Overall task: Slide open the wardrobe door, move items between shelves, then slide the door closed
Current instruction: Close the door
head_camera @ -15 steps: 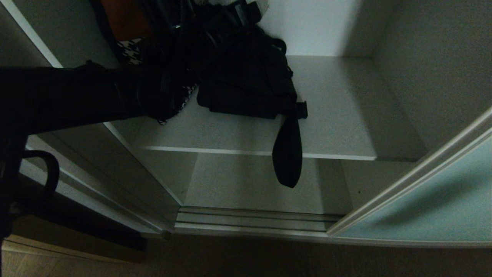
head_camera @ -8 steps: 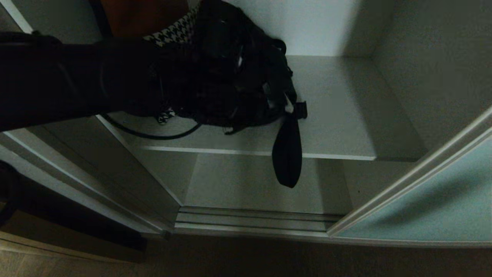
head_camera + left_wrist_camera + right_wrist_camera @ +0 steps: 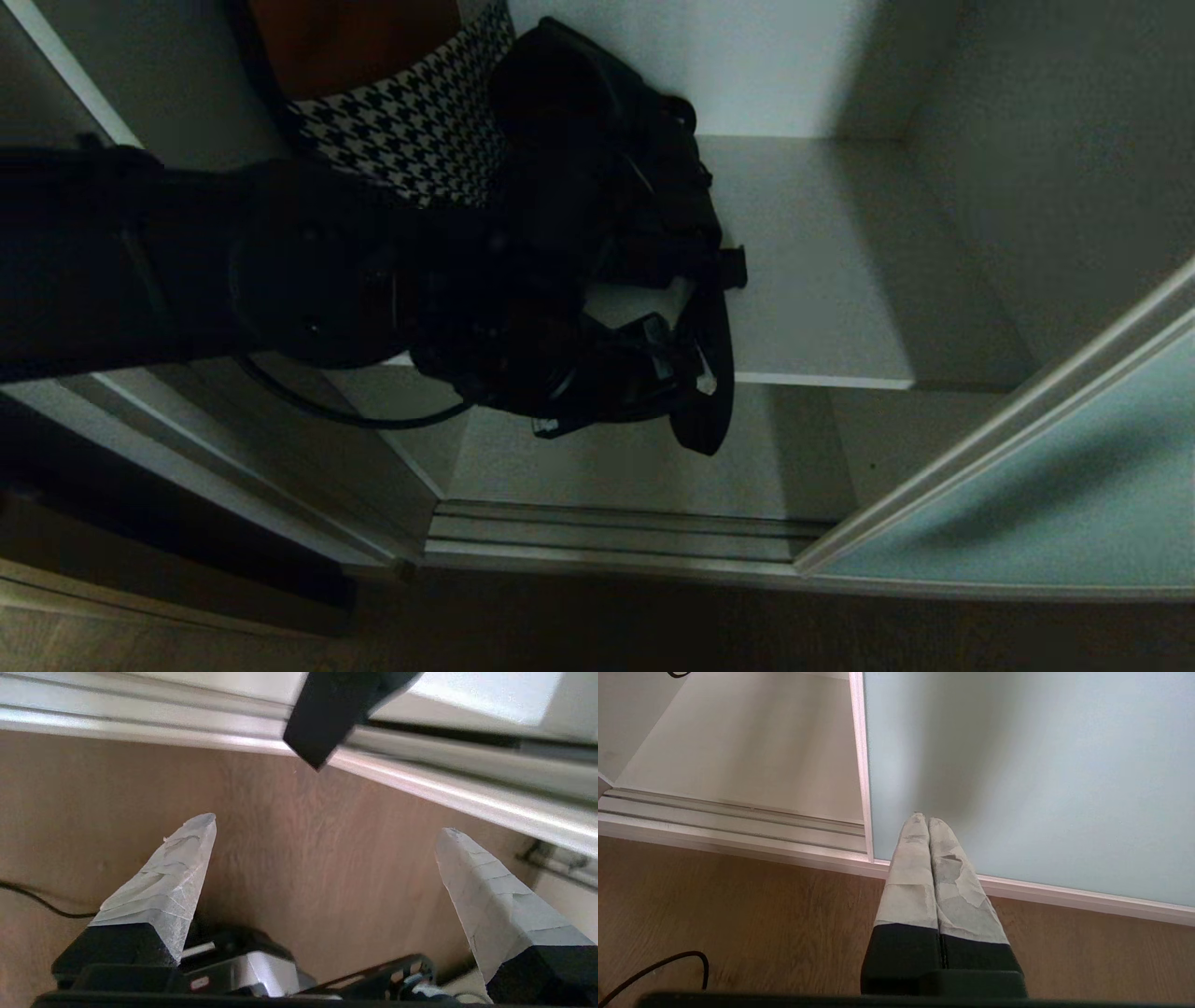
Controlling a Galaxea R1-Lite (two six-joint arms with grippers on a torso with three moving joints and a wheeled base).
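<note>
Since the earlier frames, left arm (image 3: 187, 261) has drawn back from the shelf (image 3: 822, 280) toward the front edge, uncovering the houndstooth bag (image 3: 420, 117). Sliding wardrobe door (image 3: 1046, 504) stands pushed to the right, leaving the compartment open. Both bags sit at the shelf's back left — the black bag (image 3: 644, 177) beside the houndstooth one, its strap (image 3: 702, 392) hanging over the edge, apparently just released. Left gripper (image 3: 327, 849) — fingers spread wide, holding nothing — faces the wood floor (image 3: 280, 858) in its wrist view, which the head view cannot show. Right gripper (image 3: 927, 821), fingers pressed together, is parked before the door glass.
</note>
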